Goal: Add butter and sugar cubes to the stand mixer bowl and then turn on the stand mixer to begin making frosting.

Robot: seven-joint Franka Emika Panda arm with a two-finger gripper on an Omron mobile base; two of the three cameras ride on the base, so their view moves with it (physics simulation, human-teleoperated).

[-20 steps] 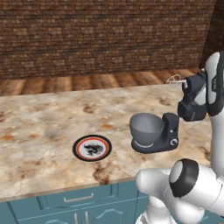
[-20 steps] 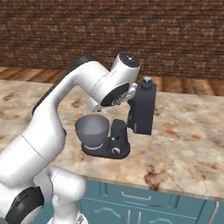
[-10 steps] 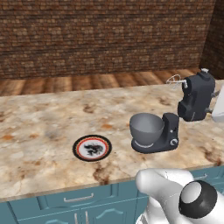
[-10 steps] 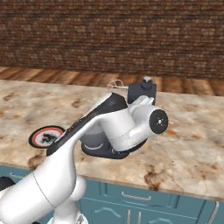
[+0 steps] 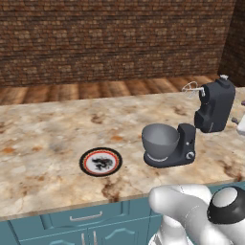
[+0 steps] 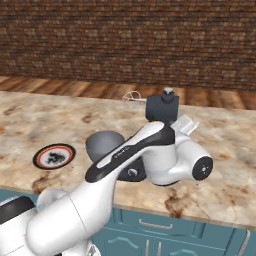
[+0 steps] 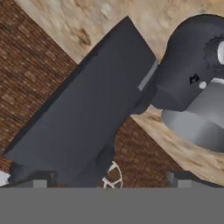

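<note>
While the stand mixer [image 5: 210,107] has its head tilted back at the right of the left base view, with the wire whisk [image 5: 190,89] lifted well clear, the stand mixer bowl [image 5: 160,141] sits on the mixer's base just right of centre, and from this angle I cannot tell what is in it. To its left, apart from it on the marble table [image 5: 48,143], lies the plate [image 5: 100,161] with the black and red rim; no yellow block of butter can be made out on it.

Seen along the hand [image 7: 109,181], the two finger tips [image 7: 41,180] stand at the lower corners of the picture, spread wide and released, with nothing between them. They look straight at the dark tilted head, which fills the middle, with the bowl at the right edge and the whisk just above the bottom.

Judging from this, the step in hand is closing the mixer or reaching its knob [image 5: 190,155]. To do it well, approach the head squarely, push down on its top rather than near the whisk, and keep the fingers off the bowl's rim so the base does not slide.
</note>
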